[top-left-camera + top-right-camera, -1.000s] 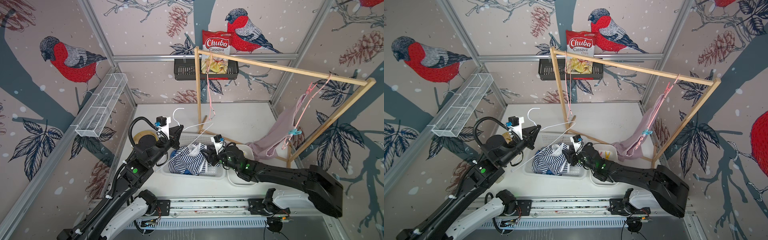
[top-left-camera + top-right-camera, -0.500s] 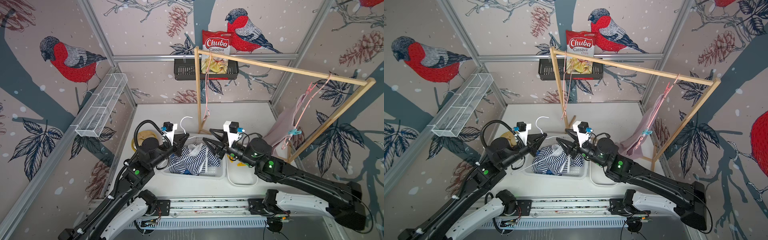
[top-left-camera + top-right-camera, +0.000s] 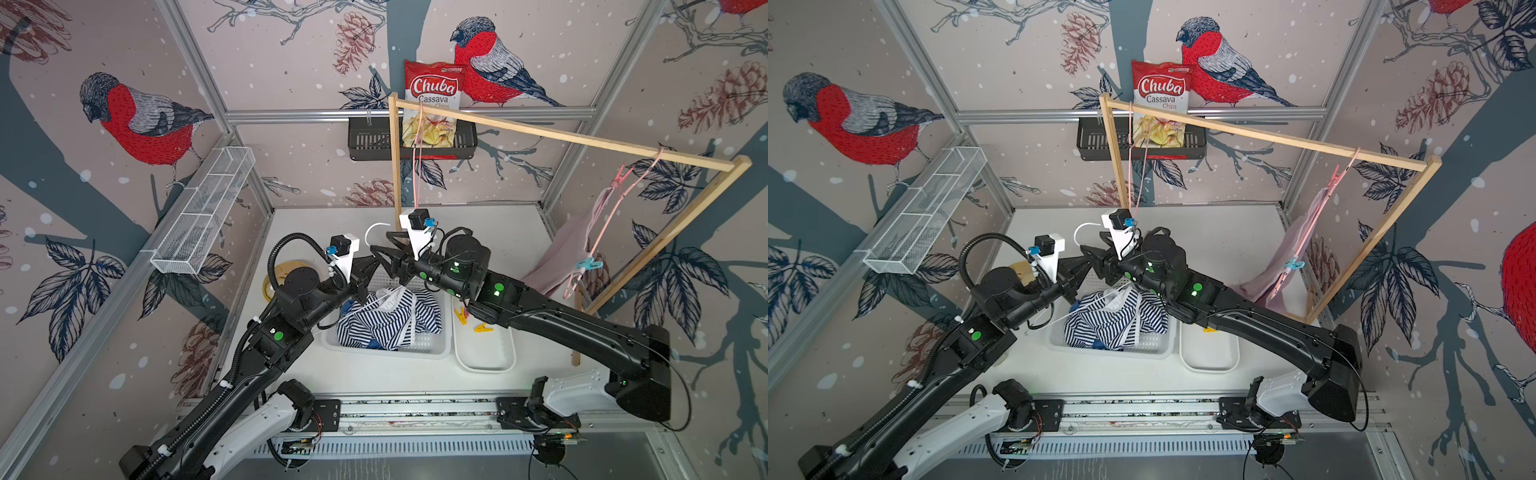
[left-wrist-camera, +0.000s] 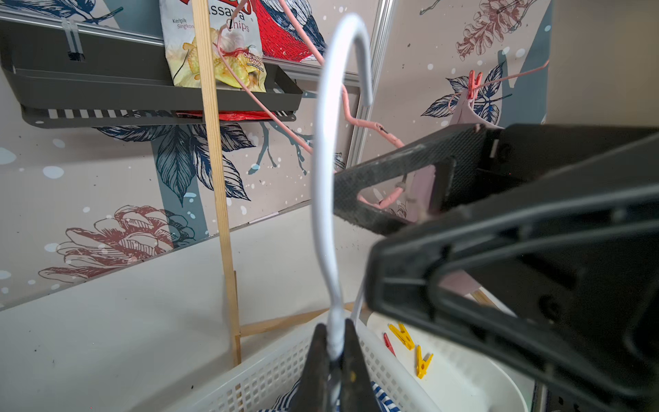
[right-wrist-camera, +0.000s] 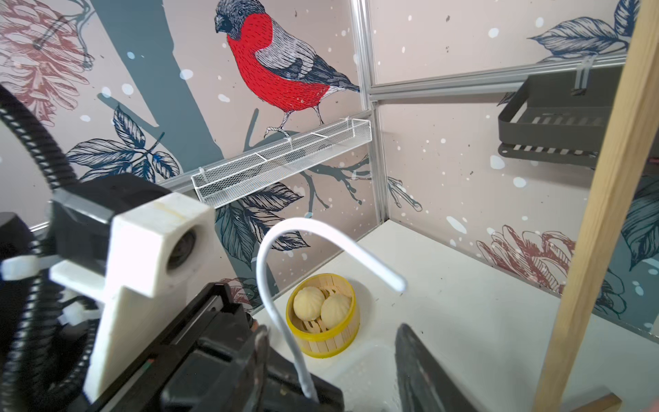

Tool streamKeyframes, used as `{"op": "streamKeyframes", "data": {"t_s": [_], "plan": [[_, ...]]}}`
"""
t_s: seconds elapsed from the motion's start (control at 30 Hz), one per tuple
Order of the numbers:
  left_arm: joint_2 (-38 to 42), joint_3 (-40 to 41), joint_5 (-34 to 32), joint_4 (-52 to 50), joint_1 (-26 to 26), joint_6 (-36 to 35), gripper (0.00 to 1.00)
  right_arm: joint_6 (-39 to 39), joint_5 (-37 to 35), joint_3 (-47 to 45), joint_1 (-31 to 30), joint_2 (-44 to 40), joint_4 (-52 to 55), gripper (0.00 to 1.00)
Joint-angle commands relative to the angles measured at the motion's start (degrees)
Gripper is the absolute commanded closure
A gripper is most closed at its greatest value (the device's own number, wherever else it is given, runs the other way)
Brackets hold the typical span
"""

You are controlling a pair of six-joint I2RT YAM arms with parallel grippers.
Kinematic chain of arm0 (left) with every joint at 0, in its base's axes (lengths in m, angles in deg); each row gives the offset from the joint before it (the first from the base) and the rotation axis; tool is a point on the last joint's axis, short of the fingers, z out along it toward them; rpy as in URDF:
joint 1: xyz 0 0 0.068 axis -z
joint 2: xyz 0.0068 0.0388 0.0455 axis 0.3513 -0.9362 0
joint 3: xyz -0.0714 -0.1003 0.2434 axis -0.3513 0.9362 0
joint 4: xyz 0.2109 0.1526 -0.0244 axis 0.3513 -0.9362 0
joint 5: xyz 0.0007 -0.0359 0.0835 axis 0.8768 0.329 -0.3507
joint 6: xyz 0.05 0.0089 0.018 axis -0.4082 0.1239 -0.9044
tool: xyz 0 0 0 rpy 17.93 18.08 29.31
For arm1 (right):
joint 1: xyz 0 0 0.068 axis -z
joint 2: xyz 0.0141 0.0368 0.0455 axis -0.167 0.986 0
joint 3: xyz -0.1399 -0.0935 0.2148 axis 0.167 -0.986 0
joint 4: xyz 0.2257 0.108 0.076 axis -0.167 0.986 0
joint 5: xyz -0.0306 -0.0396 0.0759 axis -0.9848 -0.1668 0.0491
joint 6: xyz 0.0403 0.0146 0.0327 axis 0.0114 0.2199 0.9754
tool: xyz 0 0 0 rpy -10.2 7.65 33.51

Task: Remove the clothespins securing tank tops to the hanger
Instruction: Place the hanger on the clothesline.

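Down in the white tray (image 3: pixel 484 365), two yellow clothespins (image 3: pixel 460 316) and a red clothespin (image 4: pixel 388 344) lie loose. Two more are clipped on the pale pink tank top (image 3: pixel 569 249), which hangs at the right end of the wooden rack (image 3: pixel 540 135): a red-pink clothespin (image 3: pixel 619 176) high up and a teal clothespin (image 3: pixel 588 264) lower down.

The striped tank top (image 3: pixel 386 320) lies crumpled in the white basket (image 3: pixel 432 353), just left of the tray, with a bit of blue fabric (image 3: pixel 348 308) showing under it. A white hanger (image 4: pixel 322 160) is held in the air above that heap with its hook upward.

The left gripper (image 4: pixel 335 339) is clamped tight on the hanger's neck, just below the hook. The right gripper (image 5: pixel 332 325) faces it from the other side with its jaws well apart and nothing held. In the right wrist view the hanger's wire runs up between its two fingers, nearer one of them, and I cannot tell whether it touches.

Farther out on the table (image 3: pixel 478 224), a yellow steamer (image 5: pixel 322 317) with two dumplings stands near the left wall. A bag of cassava chips (image 3: pixel 432 99) sits in the black shelf (image 3: pixel 370 141) on the back wall.
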Motion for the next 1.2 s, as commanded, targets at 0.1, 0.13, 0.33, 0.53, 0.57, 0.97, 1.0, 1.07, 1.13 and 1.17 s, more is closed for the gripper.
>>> {"op": "streamKeyframes", "data": {"t_s": [0.1,0.13,0.33,0.53,0.57,0.97,1.0,1.07,1.13,1.17], "plan": [[-2.81,-0.57,4.07,7.8,0.15,-2.04,1.0,0.48,3.97,0.63,1.59,1.39,-0.38,0.46],[-3.45,-0.84,4.41,7.8,0.15,-2.18,1.0,0.39,4.09,0.42,1.69,1.31,-0.86,0.47],[-5.8,-1.94,7.67,7.93,0.15,-3.15,1.0,1.22,6.24,-1.08,3.84,0.38,-2.05,0.68],[-10.31,-7.11,14.24,-0.06,0.14,-5.94,0.64,2.54,16.8,-5.95,8.89,-4.47,-3.92,1.0],[-11.15,-8.26,16.06,-2.05,0.15,-6.24,0.5,2.58,19.38,-7.54,10.2,-6.04,-4.54,1.0],[-10.31,-12.4,29.14,-11.27,-0.35,-9.94,0.01,-8.78,45.39,-10.71,24.57,-18.21,10.39,1.0],[-9.83,-12.6,31.58,-12.37,-0.5,-10.64,0.01,-10.17,45.79,-10.1,25.32,-18.23,12.69,1.0],[-9.02,-12.83,34.71,-14.75,-0.6,-11.9,0.04,-13.46,46.61,-9.59,26.67,-18.22,16.15,1.0],[-8.33,-12.72,35.5,-17.46,-0.57,-12.97,0.04,-15.69,46.78,-9.74,28.1,-18.37,17.47,1.0],[-8.13,-12.61,34.94,-19.14,-0.55,-13.56,0.04,-16.84,47.5,-9.83,28.92,-18.44,17.91,1.0]]}}
